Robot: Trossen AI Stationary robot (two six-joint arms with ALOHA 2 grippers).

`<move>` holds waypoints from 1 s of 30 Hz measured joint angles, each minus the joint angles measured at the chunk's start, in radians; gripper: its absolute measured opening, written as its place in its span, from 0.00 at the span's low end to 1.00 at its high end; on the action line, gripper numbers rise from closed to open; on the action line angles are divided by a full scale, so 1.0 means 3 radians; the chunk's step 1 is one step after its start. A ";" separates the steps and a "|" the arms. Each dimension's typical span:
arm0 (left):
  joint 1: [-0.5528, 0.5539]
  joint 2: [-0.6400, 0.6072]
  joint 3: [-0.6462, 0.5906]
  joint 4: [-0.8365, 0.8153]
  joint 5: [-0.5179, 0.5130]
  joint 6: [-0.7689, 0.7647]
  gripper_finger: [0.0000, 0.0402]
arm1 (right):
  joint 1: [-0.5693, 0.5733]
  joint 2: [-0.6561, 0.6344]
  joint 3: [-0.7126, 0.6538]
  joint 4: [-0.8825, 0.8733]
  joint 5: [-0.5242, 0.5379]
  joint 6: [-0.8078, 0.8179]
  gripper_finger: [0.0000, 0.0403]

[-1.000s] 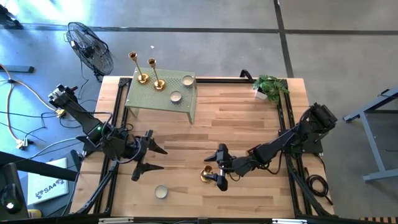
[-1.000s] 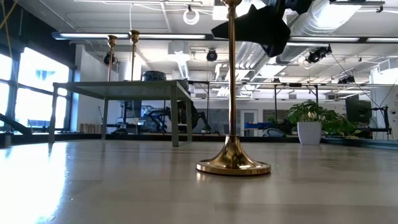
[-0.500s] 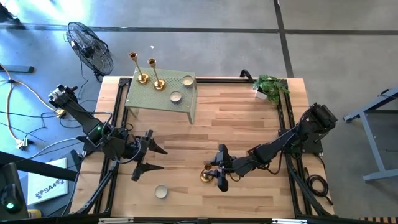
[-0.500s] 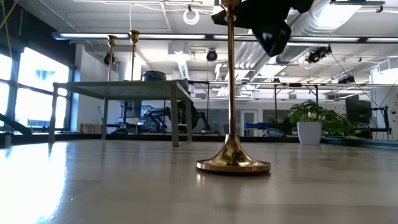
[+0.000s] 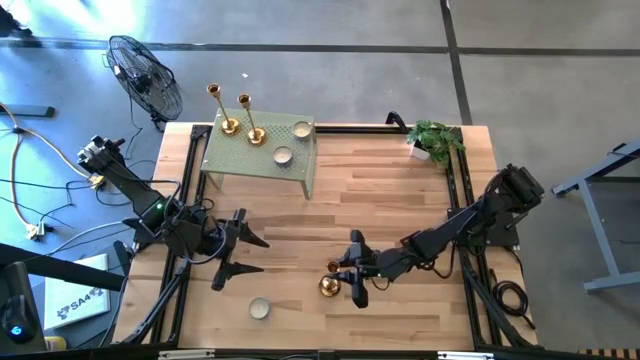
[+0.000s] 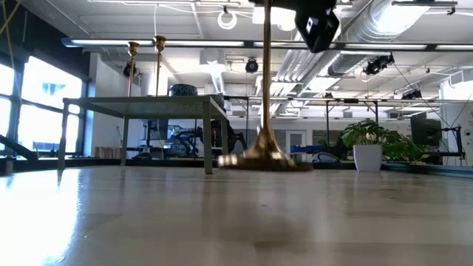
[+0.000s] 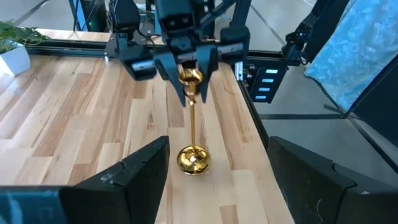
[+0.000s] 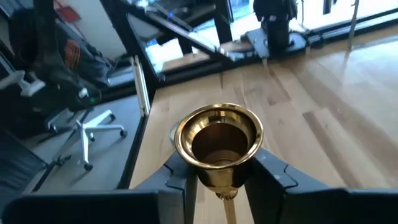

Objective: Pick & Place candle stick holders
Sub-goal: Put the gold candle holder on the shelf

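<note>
While its two fingers press in from both sides just under the cup, the right gripper [image 7: 188, 62] holds the top of a brass candlestick [image 5: 328, 285] near the front middle of the table [image 5: 400, 200]. In the right wrist view the open cup sits between the dark fingers [image 8: 177, 171], pinched tight. The stem hangs down from the grip, and in the low view the round base is blurred and raised clear of the wood, with a gap showing beneath it.

Off to the left side of the table the left gripper [image 5: 240, 252] waits high over the boards, its jaws spread wide with nothing between them.

At the far left corner stands a small green perforated stand [image 5: 235, 160]. Two more candlesticks [image 5: 240, 120] stand upright on its left part, close together, and two small round dishes [image 5: 283, 155] rest on its right part. A similar round dish [image 5: 259, 308] lies on the table near the front edge, and a potted plant [image 5: 433, 140] sits at the far right corner.
</note>
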 joint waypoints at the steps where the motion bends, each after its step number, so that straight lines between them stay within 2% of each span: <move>1: 0.0000 0.0000 0.0000 0.0007 0.0000 0.0001 0.66 | -0.0011 -0.0047 -0.0001 -0.0001 0.0014 -0.0019 0.22; 9: 0.0000 -0.0003 0.0000 0.0166 0.0027 -0.0004 0.66 | -0.0156 -0.0517 -0.0001 -0.0004 0.0060 -0.0389 0.23; 13: 0.0000 -0.0001 0.0000 0.0306 0.0178 -0.0003 0.66 | -0.0272 -0.0746 -0.0001 -0.0020 -0.0007 -0.0619 0.23; 16: 0.0000 -0.0001 0.0000 0.0337 0.0171 -0.0003 0.66 | -0.0362 -0.0901 -0.0001 -0.0095 -0.0052 -0.0743 0.23; 22: 0.0001 0.0009 0.0000 0.0503 -0.0246 -0.0004 0.66 | -0.0562 -0.1181 -0.0001 -0.0392 -0.0197 -0.0894 0.23; 27: 0.0049 0.0013 0.0007 0.0726 -0.0697 0.0104 0.66 | -0.0731 -0.1322 0.0000 -0.0578 -0.0473 -0.0926 0.24; 30: 0.0221 0.0015 0.0010 0.0824 -0.0732 0.0163 0.66 | -0.0826 -0.1377 0.0000 -0.0677 -0.0653 -0.0949 0.24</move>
